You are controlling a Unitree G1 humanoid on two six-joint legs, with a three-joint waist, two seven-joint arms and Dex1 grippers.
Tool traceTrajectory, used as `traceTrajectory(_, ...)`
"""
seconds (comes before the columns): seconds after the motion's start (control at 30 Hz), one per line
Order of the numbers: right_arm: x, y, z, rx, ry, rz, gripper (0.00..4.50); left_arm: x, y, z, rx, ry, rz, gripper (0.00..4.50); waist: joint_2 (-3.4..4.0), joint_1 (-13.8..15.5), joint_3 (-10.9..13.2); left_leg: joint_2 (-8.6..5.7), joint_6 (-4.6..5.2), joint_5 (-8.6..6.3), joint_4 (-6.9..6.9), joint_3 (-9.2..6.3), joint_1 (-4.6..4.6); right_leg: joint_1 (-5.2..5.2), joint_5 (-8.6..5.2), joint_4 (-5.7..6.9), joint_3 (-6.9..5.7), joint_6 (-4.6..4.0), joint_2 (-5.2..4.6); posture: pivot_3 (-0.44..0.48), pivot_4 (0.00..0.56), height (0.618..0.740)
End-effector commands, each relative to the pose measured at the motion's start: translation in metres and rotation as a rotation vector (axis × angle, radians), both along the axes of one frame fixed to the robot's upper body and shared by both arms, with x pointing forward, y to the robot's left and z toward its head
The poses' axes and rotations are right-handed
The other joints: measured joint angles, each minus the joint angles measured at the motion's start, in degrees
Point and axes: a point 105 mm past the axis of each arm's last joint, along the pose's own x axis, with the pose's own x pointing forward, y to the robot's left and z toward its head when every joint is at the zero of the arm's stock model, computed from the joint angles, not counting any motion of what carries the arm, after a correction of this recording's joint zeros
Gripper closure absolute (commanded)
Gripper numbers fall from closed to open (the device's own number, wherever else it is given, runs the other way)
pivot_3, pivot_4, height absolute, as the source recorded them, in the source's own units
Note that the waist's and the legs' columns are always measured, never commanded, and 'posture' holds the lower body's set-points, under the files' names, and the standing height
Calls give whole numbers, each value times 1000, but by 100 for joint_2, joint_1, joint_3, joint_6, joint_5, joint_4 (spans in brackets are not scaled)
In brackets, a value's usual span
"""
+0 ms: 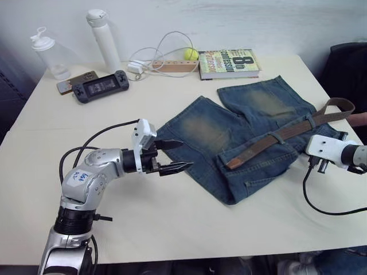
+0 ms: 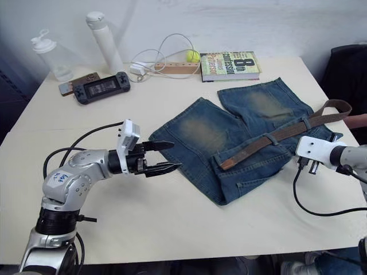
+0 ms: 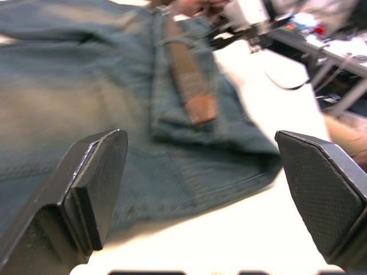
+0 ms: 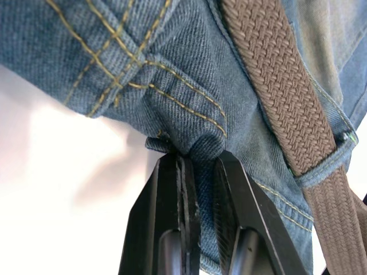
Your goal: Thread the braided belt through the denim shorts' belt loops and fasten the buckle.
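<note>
Right wrist view | right tool [image 4: 198, 157] pinches twill denim shorts [image 4: 172, 69] | woven braided belt [image 4: 275, 74] | left tool [image 1: 175, 156] wide

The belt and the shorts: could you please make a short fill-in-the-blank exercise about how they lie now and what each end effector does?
1. The right end effector pinches the ____ of the denim shorts.
2. The left end effector is ____, hovering beside the shorts.
3. The braided belt passes under a belt ____ on the waistband.
4. The belt's lighter tip rests on the ____.

Missing words: fabric; open; loop; shorts
</note>
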Motion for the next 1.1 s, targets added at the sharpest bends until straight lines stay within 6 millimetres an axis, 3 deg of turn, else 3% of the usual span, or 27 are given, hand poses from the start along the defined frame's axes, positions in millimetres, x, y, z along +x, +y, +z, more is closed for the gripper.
traceTrajectory(0.03, 8, -11, 12, -28, -29, -39, 3941, -9, -19, 5, -21, -16, -67, 0, 6, -29, 3, -1, -2, 1, -4, 2, -1, -3, 0, 2, 3, 0, 0, 0, 150, 740)
traceTrajectory(0.2, 4, -3, 35, 22, -49, 34, 1708, -12, -20, 4, -6, -21, -93, 0, 9, -38, 5, 2, -6, 4, -1, 3, -2, -7, 0, 6, 5, 0, 3, 0, 150, 740)
traceTrajectory(0.27, 0, 1, 57, 93, -70, 37, 830, -15, -18, 2, 21, -36, -113, 0, 22, -37, 12, 1, -7, 4, -1, 4, -3, -8, 0, 7, 7, 0, 3, 0, 150, 740)
traceTrajectory(0.33, -8, 5, 88, 276, -82, -13, 42, -16, -16, 0, 46, -56, -125, 0, 26, -33, 13, 2, -7, 4, -1, 5, -7, -15, 0, 10, 9, 0, 3, 0, 150, 740)
traceTrajectory(0.43, -31, 17, 108, 570, 23, -94, 42, -15, -17, -1, 43, -67, -135, 0, 42, 1, 9, 2, -6, 4, 4, 2, -30, -34, 0, 13, 9, 0, 2, 0, 150, 740)
traceTrajectory(0.5, -46, 34, 104, 804, 153, -178, 42, -13, -18, -1, 40, -70, -143, 0, 44, 39, 8, 7, -8, 3, 12, -10, -45, -42, 0, 13, 1, -1, 5, 0, 150, 740)
traceTrajectory(0.57, -58, 59, 94, 1165, 317, -275, 42, -1, -20, 0, 48, -91, -87, 0, 30, 77, 4, 12, -9, 3, 28, -22, -70, -53, 7, 11, -6, -13, 7, 0, 150, 740)
traceTrajectory(0.63, -70, 80, 86, 1357, 456, -305, 42, 6, -20, 2, 47, -110, -49, 0, 17, 92, 0, 13, -9, 3, 34, -23, -73, -50, 16, 7, -7, -14, 8, 0, 150, 740)
traceTrajectory(0.8, -74, 107, 60, 1666, 569, -273, 42, 9, -20, 2, 55, -136, -19, 0, 19, 146, 0, 8, -8, 5, 27, -13, -83, -67, 25, 11, 1, -9, 7, 0, 150, 740)
traceTrajectory(0.97, -67, 119, 38, 1755, 578, -366, 42, 13, -14, -19, 209, -173, 24, 0, 21, 139, 0, -1, -3, 8, 29, -12, -84, -66, 26, 13, -1, -6, 1, 0, 150, 740)
traceTrajectory(1.1, -55, 122, 32, 1784, 564, -453, 42, 15, -13, -21, 206, -177, 44, 0, 21, 109, 0, -2, -1, 10, 29, -3, -81, -69, 28, 13, 4, -4, 0, 0, 150, 740)
